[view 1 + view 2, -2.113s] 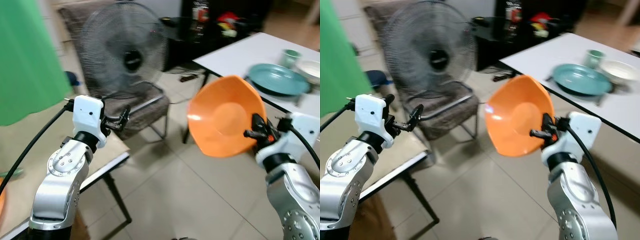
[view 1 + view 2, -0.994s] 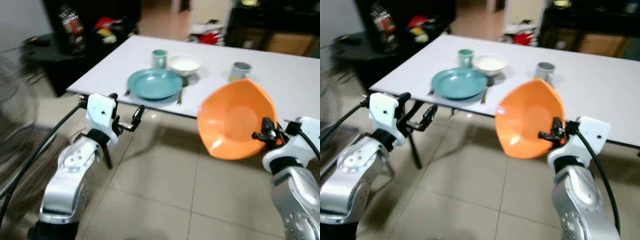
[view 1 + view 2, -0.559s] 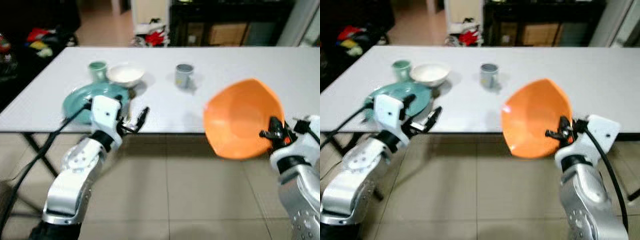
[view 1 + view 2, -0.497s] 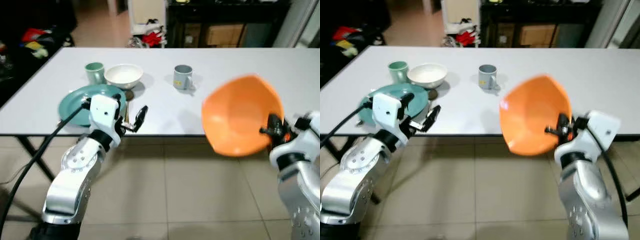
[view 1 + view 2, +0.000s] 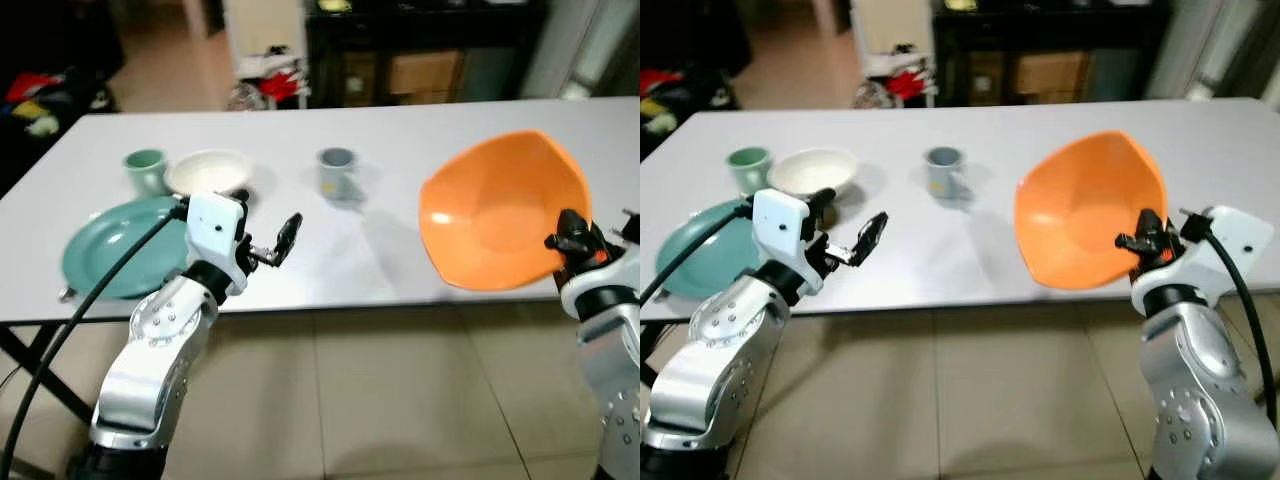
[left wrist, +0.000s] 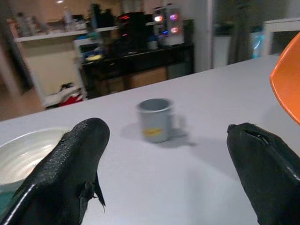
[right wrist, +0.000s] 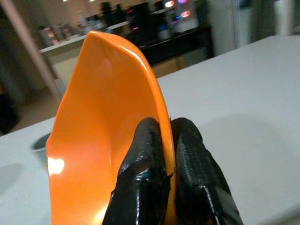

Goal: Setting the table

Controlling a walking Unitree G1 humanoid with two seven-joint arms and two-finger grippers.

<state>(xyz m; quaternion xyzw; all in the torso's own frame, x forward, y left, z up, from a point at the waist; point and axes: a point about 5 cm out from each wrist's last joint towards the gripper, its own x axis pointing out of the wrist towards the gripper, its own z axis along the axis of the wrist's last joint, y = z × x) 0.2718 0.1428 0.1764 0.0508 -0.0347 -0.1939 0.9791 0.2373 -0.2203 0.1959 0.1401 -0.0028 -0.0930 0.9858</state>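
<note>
My right gripper (image 5: 566,243) is shut on the rim of an orange bowl (image 5: 500,224), held tilted on edge above the front right part of the white table (image 5: 400,135). In the right wrist view both fingers (image 7: 145,187) pinch the orange bowl (image 7: 103,136). My left gripper (image 5: 270,240) stands open over the table's front edge, its wide-spread fingers (image 6: 70,164) holding nothing. On the table lie a teal plate (image 5: 115,258), a white bowl (image 5: 210,172), a green cup (image 5: 145,170) and a grey mug (image 5: 336,170).
A dark cabinet (image 5: 420,50) with shelves stands behind the table. Red and white items (image 5: 265,85) lie on the floor at the back. Tiled floor (image 5: 380,400) runs under the table's near edge.
The camera has swung from a fan and chair round to the white table and come closer. The orange bowl stays in my right gripper, now over the tabletop.
</note>
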